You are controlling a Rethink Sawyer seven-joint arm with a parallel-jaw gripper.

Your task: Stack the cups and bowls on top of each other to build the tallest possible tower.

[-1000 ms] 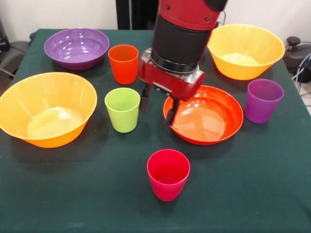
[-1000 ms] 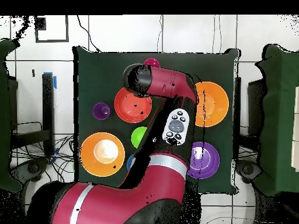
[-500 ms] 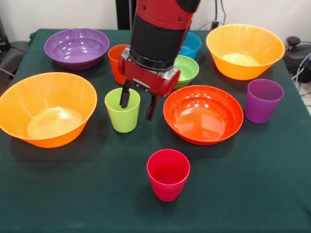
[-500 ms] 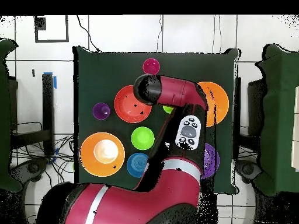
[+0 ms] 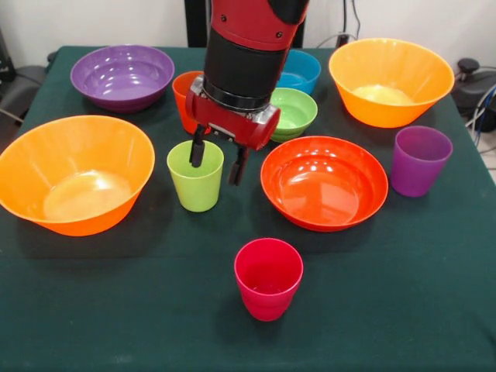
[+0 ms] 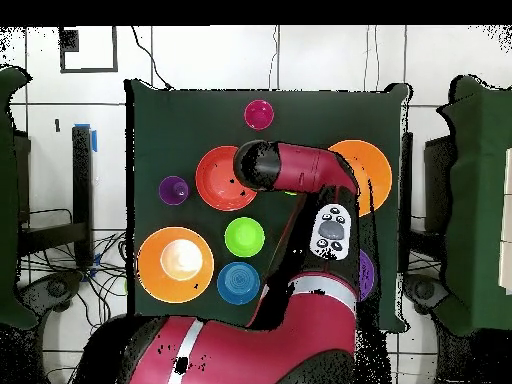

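Front view: the tool [image 5: 216,156] is seen at the centre of the frame, hanging from the red and black arm [image 5: 246,54] that enters from the top edge. Its two dark fingers are spread. One finger [image 5: 198,149] is placed inside the mouth of the lime green cup [image 5: 195,177], and the other finger [image 5: 235,164] is outside the cup's right wall; contact with the rim cannot be confirmed. The lime green cup is upright on the dark green surface [image 5: 116,310].

No tower is recorded; every piece stands separately. The crimson cup [image 5: 268,277] is at lower centre, upright. The purple cup [image 5: 419,160] is at the right, just beside the red-orange bowl [image 5: 325,183]. The orange-red cup [image 5: 186,97] is partly hidden behind the arm, above the lime green cup.

One large orange bowl [image 5: 74,172] is at the left, the other large orange bowl [image 5: 391,80] at upper right. The purple bowl [image 5: 122,76] is at upper left. The small lime green bowl [image 5: 295,112] and the small blue bowl [image 5: 301,71] are noted just right of the arm, the blue one behind the green.

Overhead view: the arm's end [image 6: 262,165] is seen between the red-orange bowl [image 6: 215,178] and a large orange bowl [image 6: 368,172]; the lime green cup is mostly covered by it.
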